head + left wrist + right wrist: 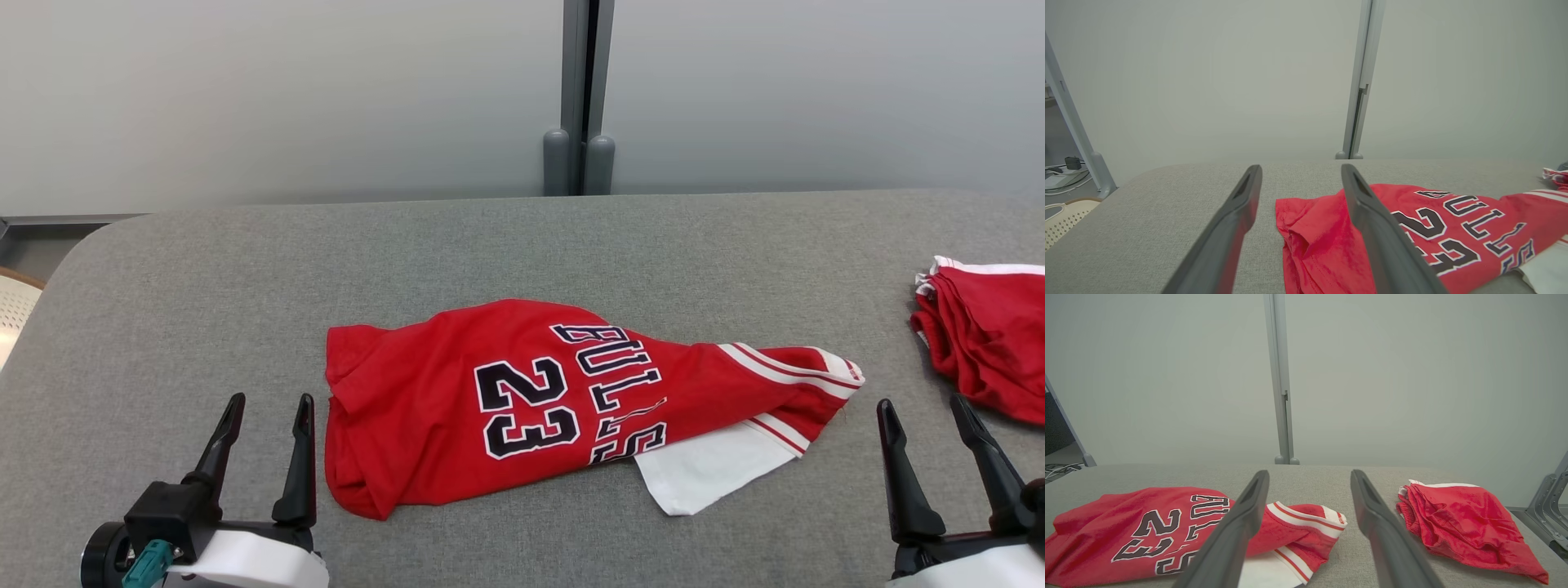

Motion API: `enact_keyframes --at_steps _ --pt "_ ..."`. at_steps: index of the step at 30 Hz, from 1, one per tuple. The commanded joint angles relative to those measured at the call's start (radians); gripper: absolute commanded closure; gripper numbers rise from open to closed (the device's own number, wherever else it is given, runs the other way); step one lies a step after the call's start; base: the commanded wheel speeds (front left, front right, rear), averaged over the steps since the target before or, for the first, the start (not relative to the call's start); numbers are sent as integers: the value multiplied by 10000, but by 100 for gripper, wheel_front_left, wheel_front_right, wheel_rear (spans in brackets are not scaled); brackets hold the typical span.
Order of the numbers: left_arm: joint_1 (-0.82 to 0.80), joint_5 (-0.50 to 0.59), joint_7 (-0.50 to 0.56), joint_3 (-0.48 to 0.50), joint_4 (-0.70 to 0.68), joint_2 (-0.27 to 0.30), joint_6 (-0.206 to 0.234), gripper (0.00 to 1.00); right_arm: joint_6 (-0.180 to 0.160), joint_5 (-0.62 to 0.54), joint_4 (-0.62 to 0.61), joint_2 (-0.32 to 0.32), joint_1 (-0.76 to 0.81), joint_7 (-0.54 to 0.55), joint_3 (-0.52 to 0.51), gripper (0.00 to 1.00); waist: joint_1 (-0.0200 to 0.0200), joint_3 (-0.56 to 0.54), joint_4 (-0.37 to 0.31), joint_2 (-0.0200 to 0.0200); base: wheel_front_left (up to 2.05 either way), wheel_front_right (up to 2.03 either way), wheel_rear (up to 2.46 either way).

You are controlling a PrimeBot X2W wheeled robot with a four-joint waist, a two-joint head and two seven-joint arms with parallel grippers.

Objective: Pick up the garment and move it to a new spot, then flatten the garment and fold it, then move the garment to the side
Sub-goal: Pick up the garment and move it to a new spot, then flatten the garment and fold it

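The garment is a red jersey with "BULLS 23" in black lettering and white striped trim, lying crumpled in the middle of the grey table. A white layer sticks out at its near right corner. It also lies in the left wrist view as the garment and in the right wrist view as the garment. My left gripper stands open just left of the jersey, holding nothing. My right gripper stands open to the right of it, holding nothing.
A second red cloth with white trim lies bunched at the table's right edge, close to my right gripper. A pale perforated basket sits off the table's left edge. A grey wall post stands behind the far edge.
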Motion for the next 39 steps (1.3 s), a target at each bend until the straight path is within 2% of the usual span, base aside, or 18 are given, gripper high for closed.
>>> enact_keyframes --at_steps 1,10,14,20,29,30,31,35,39 --pt "8 117 10 18 -66 59 75 0 -4 -4 -22 1 -20 10 -48 0 0 16 -8 -1 0 0 0" --pt "-133 117 104 -120 -162 65 132 0 -4 40 -35 27 -103 -39 -62 0 0 100 -14 -1 0 0 0" --pt "-240 -28 683 -551 74 -38 -155 0 -4 88 -43 36 -190 -80 -23 0 0 311 -5 -1 0 0 0" --pt "-469 -385 1684 -1285 1415 -355 -746 0 -4 105 -58 36 -416 -80 188 0 0 849 -67 -1 0 0 0" --pt "-1150 -604 1415 -1359 3287 -698 -1033 0 -4 242 80 -42 -719 -251 183 0 0 1279 -172 -1 0 0 0" --pt "-1238 -602 1224 -1300 3409 -724 -1049 53 -4 253 90 -52 -736 -258 182 0 0 1300 -184 -1 0 0 0" --pt "-1280 -639 1133 -1297 3553 -759 -1084 100 -4 252 99 -62 -746 -265 174 0 0 1321 -190 -1 0 0 0" --pt "-1640 -538 559 -1238 3840 -692 -1185 100 -4 264 93 -48 -764 -287 108 0 0 1374 -169 -1 0 0 0" --pt "-2018 -465 96 -1080 3367 -592 -1230 100 -4 263 34 -26 -798 -295 30 0 0 1414 -128 -1 0 0 0"
